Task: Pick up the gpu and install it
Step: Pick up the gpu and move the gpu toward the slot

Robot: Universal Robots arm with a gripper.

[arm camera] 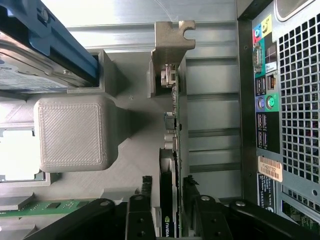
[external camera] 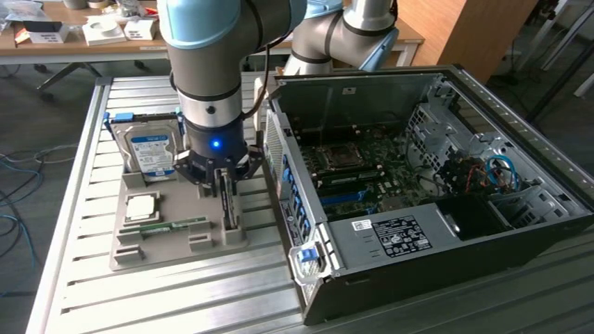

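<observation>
The gripper point(external camera: 222, 182) point(arm camera: 169, 192) straddles the gpu point(external camera: 228, 209) point(arm camera: 169, 220), its jaws not yet clamped, a sliver of gap showing. The card stands on edge in the grey holder point(external camera: 177, 245), just beside the computer case point(external camera: 390, 240). An off-centre closure could tilt the card and jam it in its slot.

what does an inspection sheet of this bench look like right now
surface: slatted metal table with a grey fixture tray
job's things: gpu standing on edge in a tray slot; open pc case beside the tray
clutter: hard drive, cpu chip, memory stick in the tray
gripper: gripper down over the gpu's top edge
cables: red and blue wires inside the case; loose cables on the floor
surroundings: desk with boxes behind
</observation>
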